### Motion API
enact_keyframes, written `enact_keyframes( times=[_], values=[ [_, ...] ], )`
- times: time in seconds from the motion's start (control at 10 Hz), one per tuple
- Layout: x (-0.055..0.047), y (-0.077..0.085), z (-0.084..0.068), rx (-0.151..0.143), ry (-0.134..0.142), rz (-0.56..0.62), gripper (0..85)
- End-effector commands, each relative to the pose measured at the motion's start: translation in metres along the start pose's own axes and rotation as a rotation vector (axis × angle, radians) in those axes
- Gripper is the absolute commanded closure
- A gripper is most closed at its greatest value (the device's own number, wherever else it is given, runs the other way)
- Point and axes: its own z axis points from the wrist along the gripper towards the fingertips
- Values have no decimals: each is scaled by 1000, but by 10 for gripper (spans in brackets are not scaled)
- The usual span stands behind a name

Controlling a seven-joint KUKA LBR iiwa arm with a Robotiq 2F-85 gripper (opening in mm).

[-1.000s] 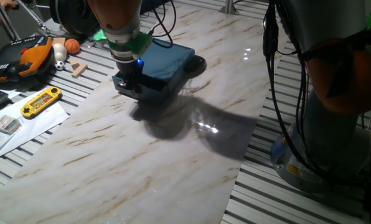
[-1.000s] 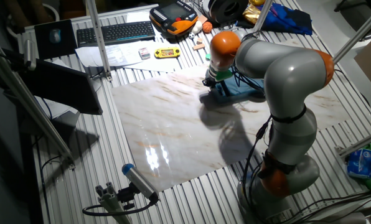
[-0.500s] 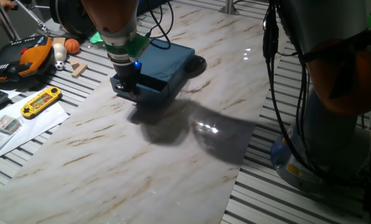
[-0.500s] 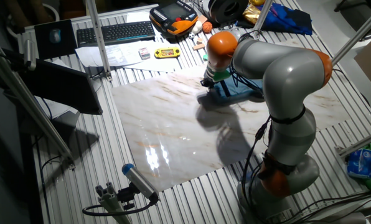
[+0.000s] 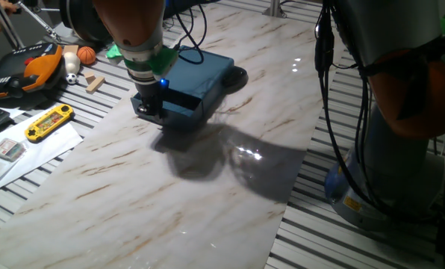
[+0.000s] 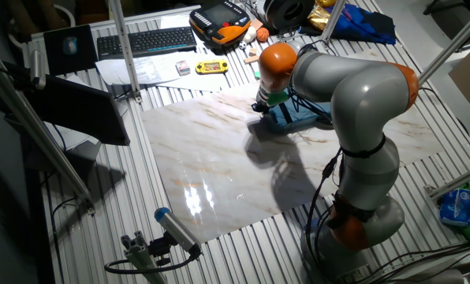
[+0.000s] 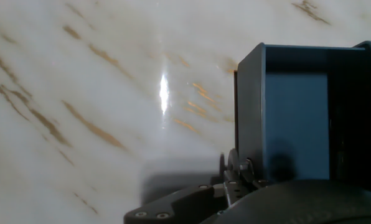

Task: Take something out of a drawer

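Note:
The small dark blue box (image 5: 206,69) stands at the far side of the marble board; it also shows in the other fixed view (image 6: 304,116). Its drawer (image 5: 179,104) is pulled partway out toward the left. In the hand view the drawer (image 7: 249,106) is an open blue tray whose visible floor is bare, with its right part in shadow. No grey stick shows in any view. My gripper (image 5: 148,110) (image 6: 260,108) sits at the drawer's front, and its fingertips (image 7: 235,169) close around the small metal knob.
The yellow handheld game (image 5: 49,122) (image 6: 207,67) lies on paper left of the board. An orange-black tool (image 5: 28,71), small balls (image 5: 86,54) and a wooden block (image 5: 94,82) lie behind it. A keyboard (image 6: 144,41) is farther left. A black round object (image 5: 237,76) sits to the right of the box.
My gripper has moved a little to the left, away from the box, and the drawer has slid further out with it. The box has stayed in place.

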Motion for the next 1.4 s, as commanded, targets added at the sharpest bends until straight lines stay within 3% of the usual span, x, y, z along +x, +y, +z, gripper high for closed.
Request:
enact_keyframes(
  times=[0.0, 0.6, 1.3],
  values=[
    [0, 2, 0, 3, 0, 0, 850],
    [4, 20, 1, 28, -3, -3, 850],
    [5, 27, 0, 41, -3, -11, 850]
  ],
)
